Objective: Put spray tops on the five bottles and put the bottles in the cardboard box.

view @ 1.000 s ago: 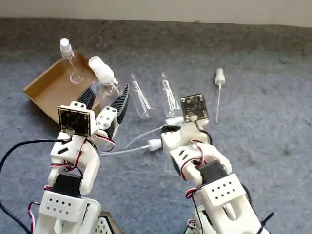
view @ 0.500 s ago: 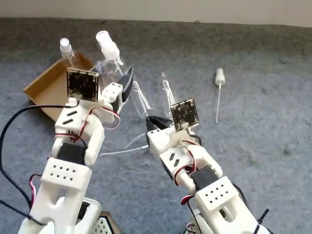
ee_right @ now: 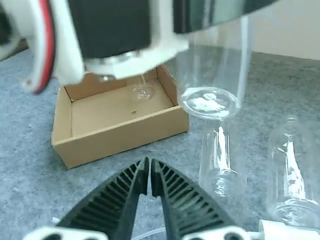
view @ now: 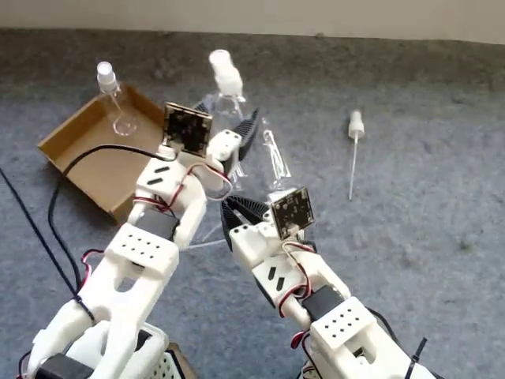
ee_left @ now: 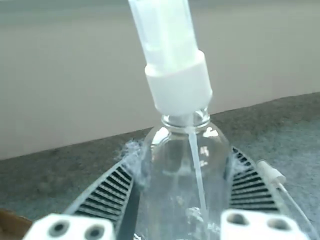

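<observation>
My left gripper [view: 230, 130] is shut on a clear bottle [view: 223, 106], held upright above the carpet to the right of the cardboard box [view: 83, 154]. A white spray top [ee_left: 172, 60] sits tilted in the bottle's [ee_left: 182, 185] neck, its tube down inside. My right gripper [view: 237, 211] is low, just in front of the left one, and shut on nothing [ee_right: 149, 167]. The held bottle's base [ee_right: 207, 100] hangs beyond it. One capped bottle [view: 110, 99] stands in the box. Two bare bottles [ee_right: 220, 160] [ee_right: 292, 170] lie on the carpet.
A loose spray top with a long tube [view: 355, 134] lies on the carpet at the right. Another spray top [ee_right: 280, 231] lies beside my right gripper. Grey carpet [view: 442, 197] covers the table. The box's open floor [ee_right: 115, 107] is to the left of the right gripper.
The left arm has carried the capped bottle away from the box, farther and to the right. The right arm has swung left, under the held bottle.
</observation>
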Motion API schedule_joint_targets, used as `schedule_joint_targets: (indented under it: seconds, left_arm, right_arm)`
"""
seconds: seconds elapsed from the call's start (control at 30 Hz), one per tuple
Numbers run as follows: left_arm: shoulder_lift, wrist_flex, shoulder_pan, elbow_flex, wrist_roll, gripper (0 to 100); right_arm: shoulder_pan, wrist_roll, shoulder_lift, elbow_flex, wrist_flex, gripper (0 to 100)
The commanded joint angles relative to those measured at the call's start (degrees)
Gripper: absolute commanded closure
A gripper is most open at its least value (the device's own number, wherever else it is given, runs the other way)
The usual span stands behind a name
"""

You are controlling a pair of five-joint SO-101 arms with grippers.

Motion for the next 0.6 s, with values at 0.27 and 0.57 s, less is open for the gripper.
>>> schedule_joint_targets:
  seconds: [0.27,0.57]
  left_arm:
    - [-0.4,0.9,7.3,-1.5,-0.2,93]
    - [-0.5,1.1,7.3,1.4,-0.2,93]
  right_arm:
    - [0.7,0.5,-0.9,5.7,-13.1,99.3]
    - [8.7,0.2,-0.9,5.7,-13.1,99.3]
